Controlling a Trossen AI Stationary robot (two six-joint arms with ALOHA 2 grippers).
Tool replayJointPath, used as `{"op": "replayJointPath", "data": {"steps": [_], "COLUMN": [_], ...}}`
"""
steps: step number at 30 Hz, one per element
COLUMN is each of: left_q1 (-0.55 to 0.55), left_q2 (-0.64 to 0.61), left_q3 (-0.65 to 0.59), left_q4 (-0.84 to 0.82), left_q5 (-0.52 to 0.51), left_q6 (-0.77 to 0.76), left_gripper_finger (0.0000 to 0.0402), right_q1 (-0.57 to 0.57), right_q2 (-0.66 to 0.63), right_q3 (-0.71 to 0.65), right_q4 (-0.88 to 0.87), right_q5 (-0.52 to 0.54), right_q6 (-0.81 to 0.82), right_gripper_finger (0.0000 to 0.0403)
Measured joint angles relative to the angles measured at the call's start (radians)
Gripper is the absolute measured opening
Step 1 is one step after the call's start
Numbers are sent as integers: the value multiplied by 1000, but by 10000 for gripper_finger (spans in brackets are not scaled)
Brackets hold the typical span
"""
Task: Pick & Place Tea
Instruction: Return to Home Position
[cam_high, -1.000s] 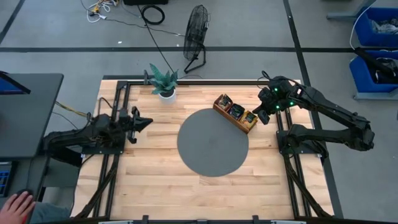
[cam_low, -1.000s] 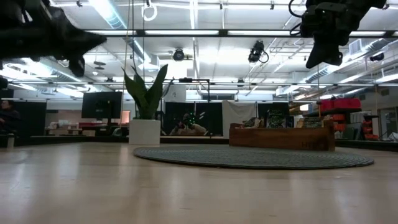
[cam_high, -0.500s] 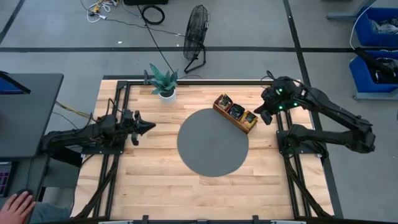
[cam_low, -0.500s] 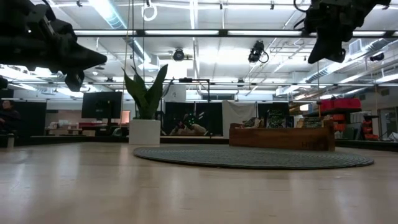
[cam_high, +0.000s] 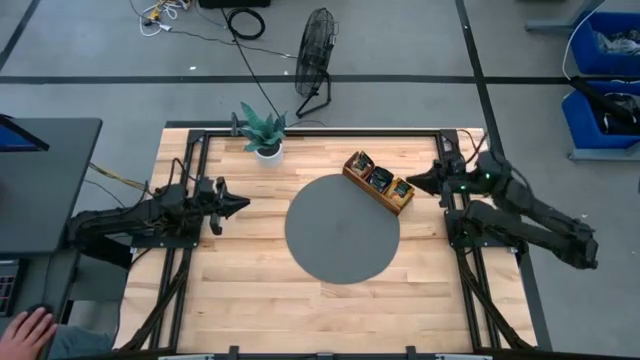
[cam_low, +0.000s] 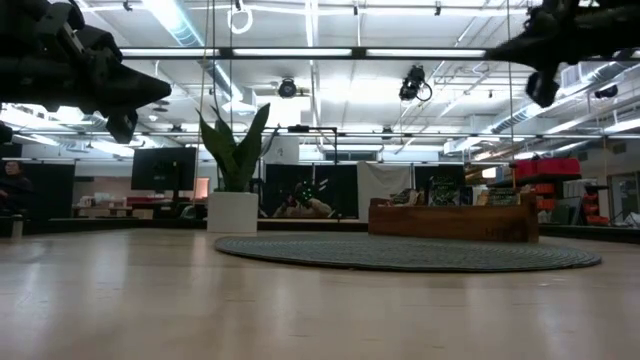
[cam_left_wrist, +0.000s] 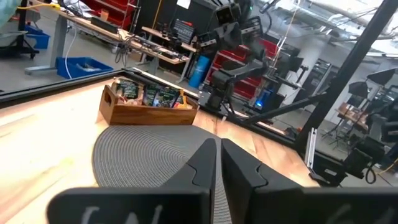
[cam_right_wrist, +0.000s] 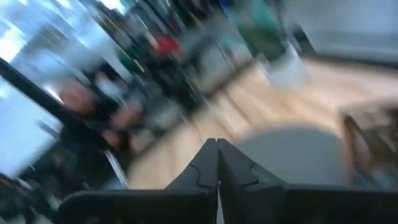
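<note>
As both point inward, left gripper (cam_high: 238, 203), right gripper (cam_high: 413, 181) — fingers (cam_left_wrist: 202, 165) together.

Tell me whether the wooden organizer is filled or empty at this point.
Filled. The wooden organizer has tea packets standing in each section; the left wrist view shows them poking above its rim.

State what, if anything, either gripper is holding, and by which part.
Nothing is held. The left gripper and right gripper are both shut on empty air; the tea packets sit in the wooden organizer.
</note>
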Motion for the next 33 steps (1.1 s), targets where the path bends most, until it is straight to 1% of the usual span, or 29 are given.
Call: {"op": "replayJointPath", "data": {"steps": [1, 3, 5, 6, 7, 12, 16, 18, 19, 21, 24, 25, 28, 30, 33], "left_q1": [0, 0, 0, 0, 0, 0, 0, 0, 0, 0, 0, 0, 0, 0, 0], "left_q2": [0, 0, 0, 0, 0, 0, 0, 0, 0, 0, 0, 0, 1, 4, 4], "left_q3": [0, 0, 0, 0, 0, 0, 0, 0, 0, 0, 0, 0, 0, 0, 0], "left_q4": [1, 0, 3, 3, 4, 6, 6, 6, 6, 7, 6, 6, 8, 4, 6], "left_q5": [0, -1, -1, -1, -2, -3, -3, -3, -3, -3, -3, -3, -4, -3, -3], "left_q6": [1, 0, 1, 1, 1, 1, 1, 2, 2, 1, 1, 1, 2, 1, 2], "left_gripper_finger": [28, 29, 29, 29, 29, 30, 30, 30, 30, 30, 30, 30, 30, 30, 30], "right_q1": [19, 61, 116, 151, 188, 393, 519, 550, 558, 562, 563, 563, 564, 564, 564], "right_q2": [-23, -52, -58, -58, -58, -58, -66, -111, -142, -213, -325, -341, -339, -341, -340], "right_q3": [-53, -152, -222, -244, -256, -261, -261, -261, -261, -260, -260, -260, -263, -293, -397], "right_q4": [116, 326, 523, 601, 636, 606, 579, 542, 529, 474, 336, 316, 341, 464, 690], "right_q5": [17, 87, 143, 161, 176, 308, 412, 470, 483, 482, 483, 492, 495, 494, 469], "right_q6": [37, 74, 117, 137, 144, 47, -36, -100, -120, -122, -104, -103, -103, -103, -92], "right_gripper_finger": [2, 1, 1, 1, 1, 0, 0, 0, 0, 0, 0, 0, 0, 0, 0]}}
